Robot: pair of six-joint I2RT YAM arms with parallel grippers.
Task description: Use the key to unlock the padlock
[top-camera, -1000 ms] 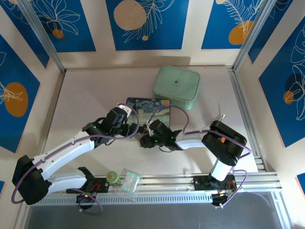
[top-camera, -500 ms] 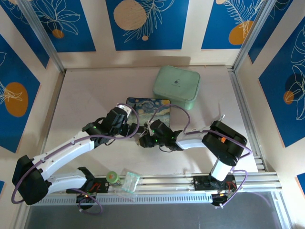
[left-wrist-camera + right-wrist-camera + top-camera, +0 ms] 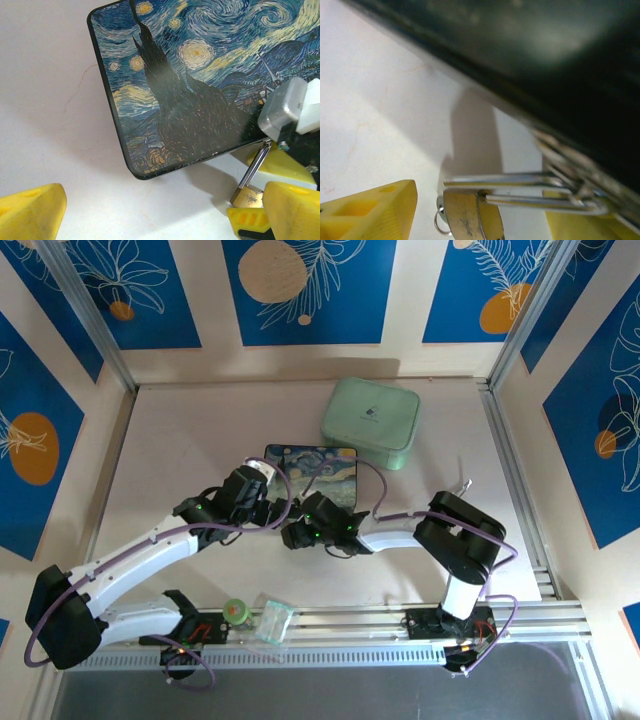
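Observation:
The brass padlock (image 3: 247, 195) lies on the table by the painted box's (image 3: 200, 85) near corner, its silver shackle (image 3: 256, 165) running up to the box's front. In the right wrist view the padlock (image 3: 470, 216) sits between the yellow fingers of my right gripper (image 3: 480, 222), which is open with gaps on both sides. A thin silvery piece with a small wire ring, apparently the key (image 3: 440, 206), sticks out of the padlock's end. My left gripper (image 3: 162, 220) is wide open beside the padlock, holding nothing. From above, the left gripper (image 3: 275, 512) and right gripper (image 3: 296, 533) meet at the box's front.
A mint-green case (image 3: 370, 422) stands behind the painted box (image 3: 315, 462). A small green-capped bottle (image 3: 236, 611) and a clear bag (image 3: 272, 620) lie on the front rail. Bare table (image 3: 190, 440) spreads to the left.
My right gripper has slid a little to the left along the box's front. The left arm has not moved.

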